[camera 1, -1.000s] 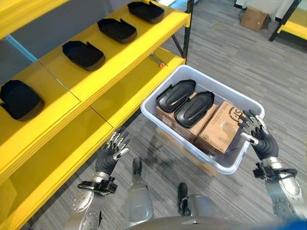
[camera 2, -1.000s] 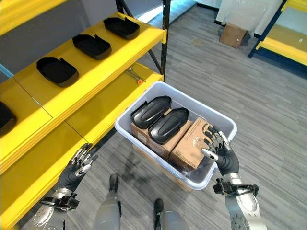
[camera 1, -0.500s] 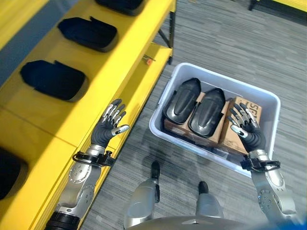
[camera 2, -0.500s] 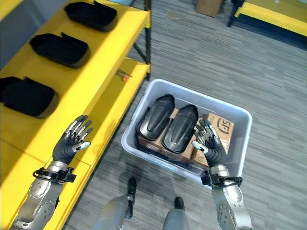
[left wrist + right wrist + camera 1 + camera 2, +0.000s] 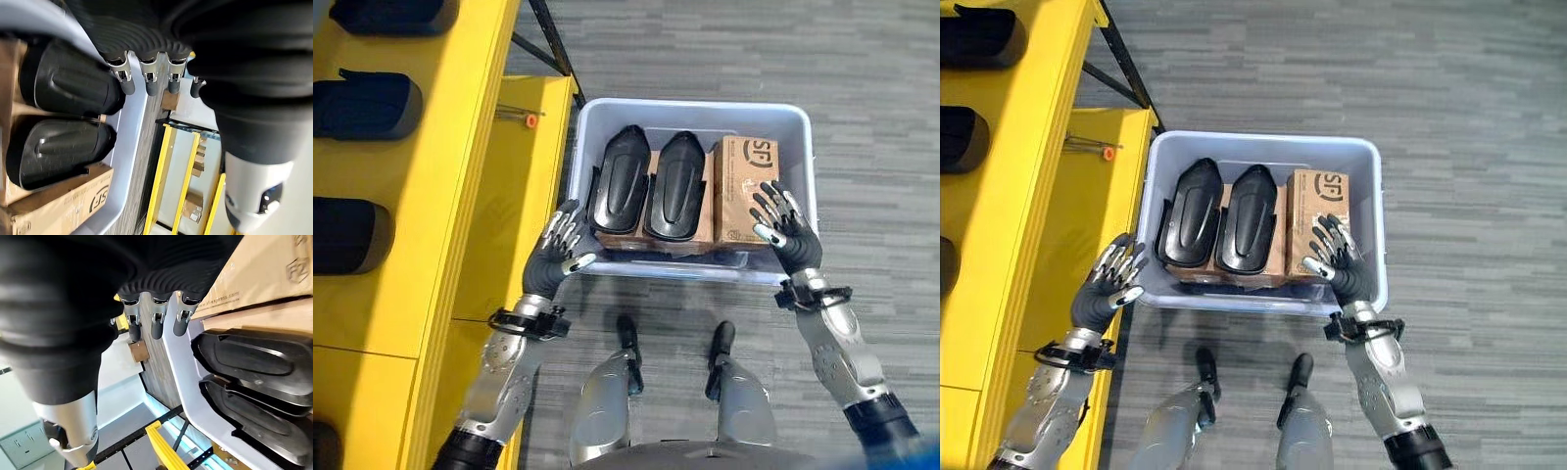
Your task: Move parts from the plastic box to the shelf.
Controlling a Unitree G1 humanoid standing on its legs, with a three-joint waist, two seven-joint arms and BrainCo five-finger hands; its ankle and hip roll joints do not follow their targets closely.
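over plastic box (image 5: 795, 147) | left hand (image 5: 555, 262) fingers spread, empty | right hand (image 5: 785, 233) fingers spread, empty

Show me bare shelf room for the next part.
The upper shelf is bare between its front edge and the row of black parts. The lower shelf is open below the small orange-tipped tool. The plastic box is crowded.
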